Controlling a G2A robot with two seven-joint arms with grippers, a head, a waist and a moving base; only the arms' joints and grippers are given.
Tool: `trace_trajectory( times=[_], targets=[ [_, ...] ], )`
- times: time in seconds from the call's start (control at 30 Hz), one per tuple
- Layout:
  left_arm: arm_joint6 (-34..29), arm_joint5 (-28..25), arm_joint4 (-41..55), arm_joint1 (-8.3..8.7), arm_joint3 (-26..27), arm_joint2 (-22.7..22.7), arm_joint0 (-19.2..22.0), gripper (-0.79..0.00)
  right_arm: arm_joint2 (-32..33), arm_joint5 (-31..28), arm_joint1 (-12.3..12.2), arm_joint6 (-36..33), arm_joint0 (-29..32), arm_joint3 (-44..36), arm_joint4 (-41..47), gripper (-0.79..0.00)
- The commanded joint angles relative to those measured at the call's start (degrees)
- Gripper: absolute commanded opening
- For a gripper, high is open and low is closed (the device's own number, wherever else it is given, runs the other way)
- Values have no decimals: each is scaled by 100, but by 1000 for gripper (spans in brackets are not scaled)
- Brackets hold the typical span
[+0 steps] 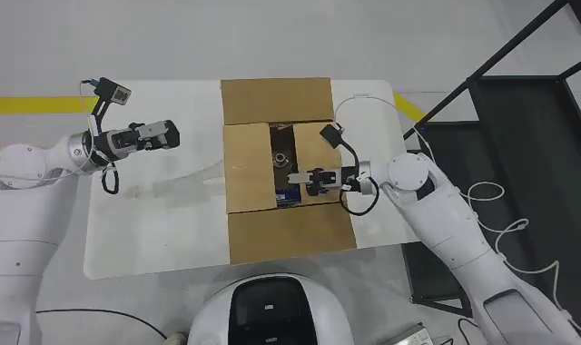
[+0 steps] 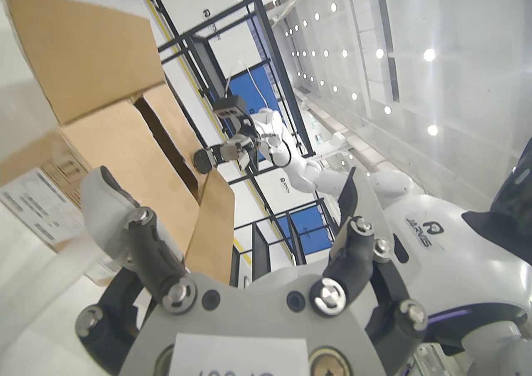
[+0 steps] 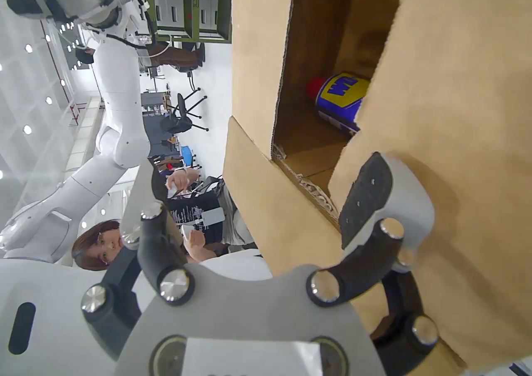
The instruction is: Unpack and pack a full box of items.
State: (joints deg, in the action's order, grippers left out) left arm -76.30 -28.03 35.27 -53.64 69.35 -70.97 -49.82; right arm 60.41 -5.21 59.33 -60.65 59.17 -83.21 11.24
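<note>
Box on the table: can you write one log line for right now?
box: two flaps open, two folded in, blue spray can inside | right gripper: open, at the opening | left gripper: open, above table beside box

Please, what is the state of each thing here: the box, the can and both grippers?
box: partly open, two flaps spread out, two folded in.
can: lying inside the box, red cap on.
left gripper: open, empty, above the table.
right gripper: open, at the box's opening, gripping nothing.
</note>
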Motion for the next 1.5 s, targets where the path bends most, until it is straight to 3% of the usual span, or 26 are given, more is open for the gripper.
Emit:
trace_trajectory(
  times=[0.0,0.13,0.6,0.77,0.9,1.07,1.23,1.47],
  targets=[
    [-12,14,-61,73,226,-1,-221,0,-142,4,47,-92,-129,98,145,0],
    [2,-1,-15,162,491,102,-406,0,-210,-138,89,-152,-208,179,389,0],
    [2,-1,-15,162,491,102,-406,0,-210,-138,89,-152,-208,179,389,0],
    [615,297,-417,167,668,59,-496,0,-347,100,142,32,-298,171,389,0],
    [863,397,-427,159,397,19,-537,0,-740,172,291,79,-685,470,383,0],
    [699,178,-339,95,-82,193,-436,0,-1204,170,485,-10,-1112,882,411,0],
    [932,-11,-225,10,-424,305,-262,0,-1542,141,657,-418,-1381,1173,749,0],
    [1068,-144,-74,-17,-309,189,-165,0,-1600,-479,838,-1232,-1628,1320,1886,0]
  ],
)
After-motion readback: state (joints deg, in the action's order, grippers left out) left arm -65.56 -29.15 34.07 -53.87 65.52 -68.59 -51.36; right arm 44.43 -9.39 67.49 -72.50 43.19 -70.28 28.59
